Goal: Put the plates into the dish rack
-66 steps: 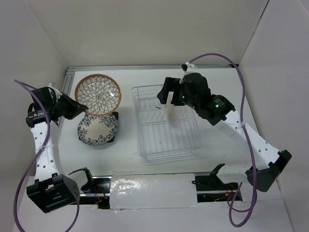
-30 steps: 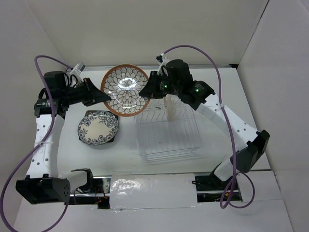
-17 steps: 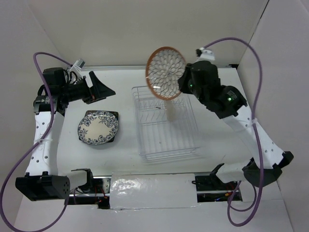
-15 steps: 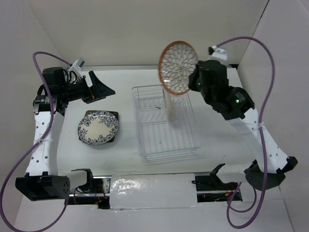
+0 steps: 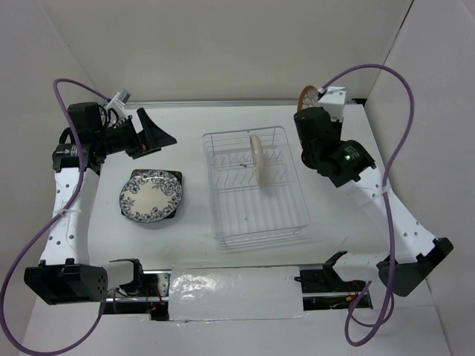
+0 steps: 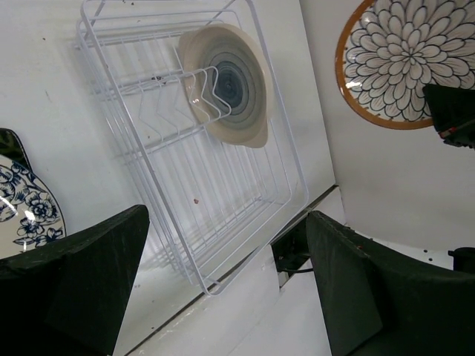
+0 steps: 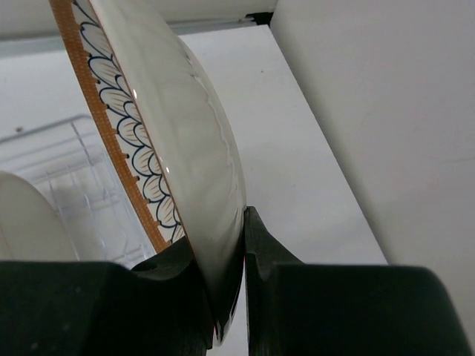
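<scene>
The brown-rimmed plate (image 7: 171, 148) is pinched by its rim in the right hand (image 7: 226, 274) and held near upright, probably for slotting between the dish rack (image 5: 260, 211) prongs. The left hand (image 5: 157, 130) is spread open, nothing held.

I'm working in a robotics lab test cell. A bare white tabletop (image 5: 193, 222) is boxed in by plain white panels (image 5: 223, 44). The left arm (image 5: 67, 215) and right arm (image 5: 390, 211) are bolted at its near edge, trailing purple cables (image 5: 375, 66), and an aluminium rail (image 5: 223, 104) runs along the back.
</scene>
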Robot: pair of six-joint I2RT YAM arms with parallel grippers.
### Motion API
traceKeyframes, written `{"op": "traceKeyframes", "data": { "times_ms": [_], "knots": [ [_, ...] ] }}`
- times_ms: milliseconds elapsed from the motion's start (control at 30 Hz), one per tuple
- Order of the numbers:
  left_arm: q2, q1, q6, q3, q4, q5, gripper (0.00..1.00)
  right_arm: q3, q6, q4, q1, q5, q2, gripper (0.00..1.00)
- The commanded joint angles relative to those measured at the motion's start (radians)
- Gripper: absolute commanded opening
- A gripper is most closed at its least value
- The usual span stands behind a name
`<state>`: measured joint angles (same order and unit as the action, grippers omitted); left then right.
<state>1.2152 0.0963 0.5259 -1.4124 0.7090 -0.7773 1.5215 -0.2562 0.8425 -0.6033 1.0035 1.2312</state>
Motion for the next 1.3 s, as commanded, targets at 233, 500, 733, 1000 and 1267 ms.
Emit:
{"op": "traceKeyframes", "data": {
  "times_ms": [233,500,733,1000,1267],
  "knots": [
    [0.015,-0.001,-0.037,-0.042,0.012,0.019,0.99,0.008,0.078,-0.204,-0.058,0.055,0.074,0.0],
    [0.0,-0.003,-0.04,-0.022,0.014,0.033,0.99,0.074,-0.132,-0.022,-0.084,0.061,0.172,0.0],
    [-0.002,-0.003,-0.052,-0.022,0.029,0.05,0.99,0.049,-0.199,0.015,-0.085,0.047,0.214,0.0],
    [-0.003,-0.003,-0.053,-0.01,0.026,0.05,0.99,-0.001,-0.236,0.024,-0.067,0.03,0.228,0.0],
    [-0.002,-0.003,-0.053,-0.003,0.026,0.05,0.99,-0.015,-0.241,0.027,-0.052,0.034,0.245,0.0]
  ]
}}
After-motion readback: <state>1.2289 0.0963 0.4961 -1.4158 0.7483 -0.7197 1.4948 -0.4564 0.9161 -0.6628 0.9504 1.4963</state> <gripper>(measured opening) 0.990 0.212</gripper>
